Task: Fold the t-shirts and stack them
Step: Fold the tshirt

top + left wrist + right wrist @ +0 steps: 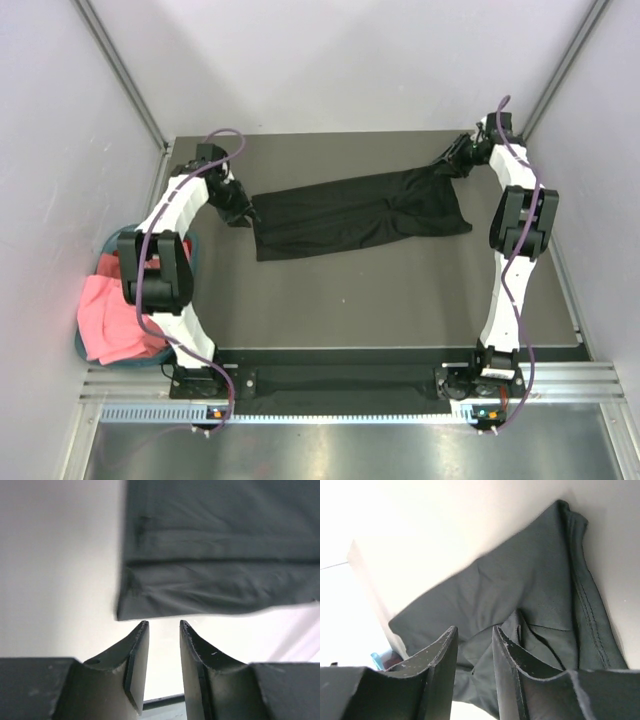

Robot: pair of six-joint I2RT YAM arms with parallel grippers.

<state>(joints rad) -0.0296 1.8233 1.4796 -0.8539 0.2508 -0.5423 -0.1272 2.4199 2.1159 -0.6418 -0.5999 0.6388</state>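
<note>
because the black t-shirt [360, 212] is limp and light (it sags between grips), pinch its end corners, where the left gripper [164, 624] and right gripper [474, 628] hover, jaws parted and empty.

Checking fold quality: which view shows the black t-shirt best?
Top external: the whole black t-shirt lies spread out lengthwise, both ends visible. The left wrist view shows only a folded corner and hem; the right wrist view shows only one bunched end, close up.

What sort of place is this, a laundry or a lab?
Probably a robot test cell: two arms bolted to a dark table, plain white walls around it, a black t-shirt laid out.
</note>
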